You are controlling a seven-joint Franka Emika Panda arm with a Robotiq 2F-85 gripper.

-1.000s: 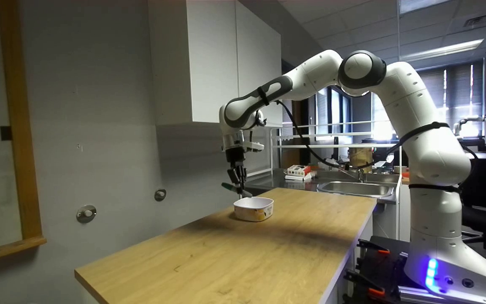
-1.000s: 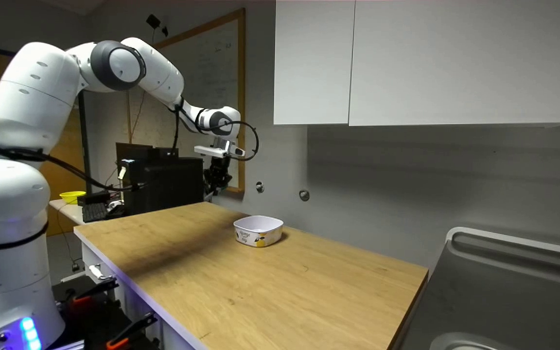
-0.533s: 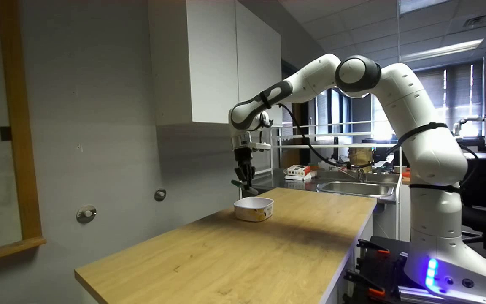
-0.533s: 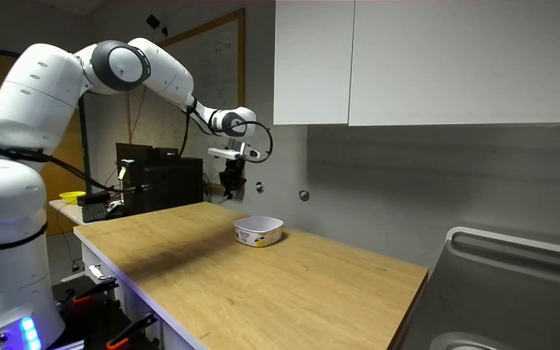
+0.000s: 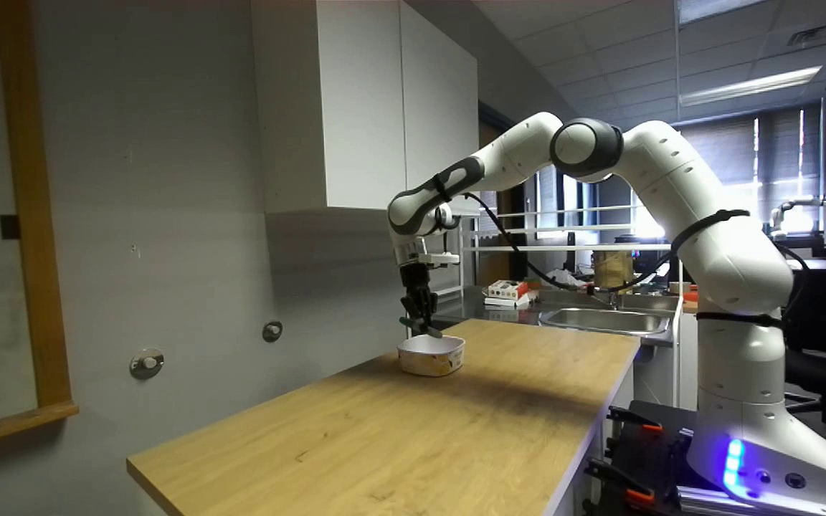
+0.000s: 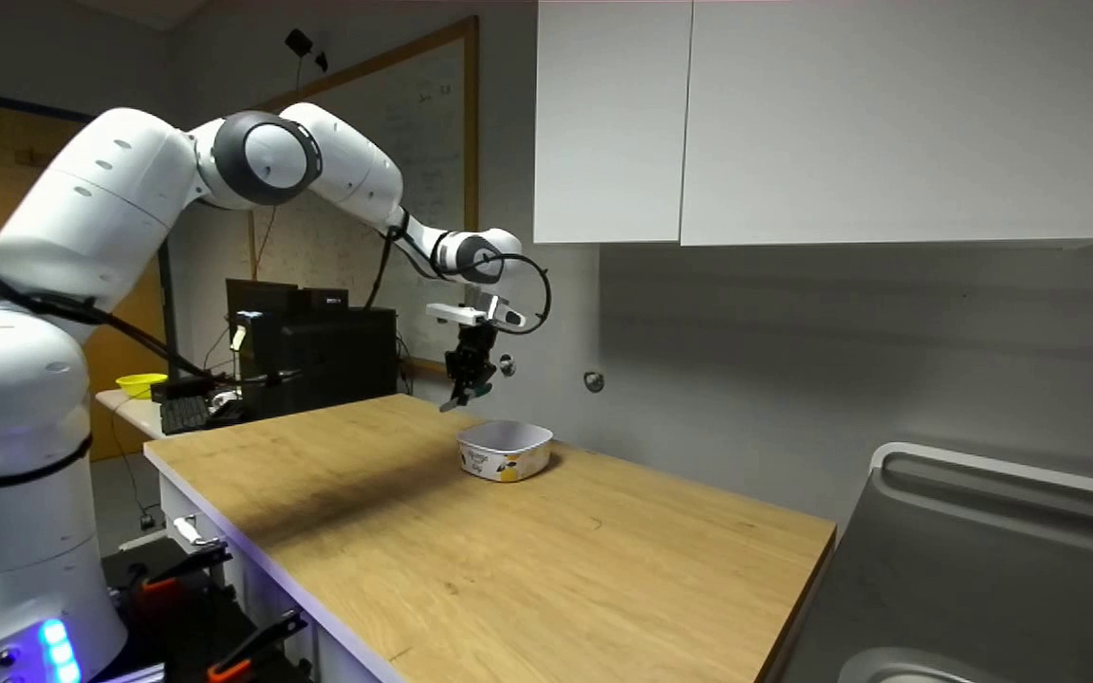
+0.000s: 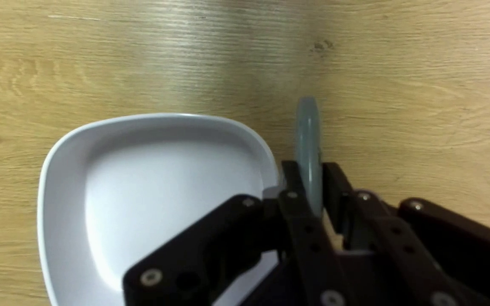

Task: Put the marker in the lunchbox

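Clamped in the gripper, the marker is pointed to twelve o'clock in the wrist view! At its eight o'clock, the lunchbox is seen on the bench.

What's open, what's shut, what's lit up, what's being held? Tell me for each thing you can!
The pincer: shut on the marker.
The marker: held tilted in the air, not yet in the lunchbox; can't tell if capped.
The lunchbox: open on top, upright on the table.
The cabinet doors: shut.
The base light: glowing blue.
The yellow bowl: right way up.
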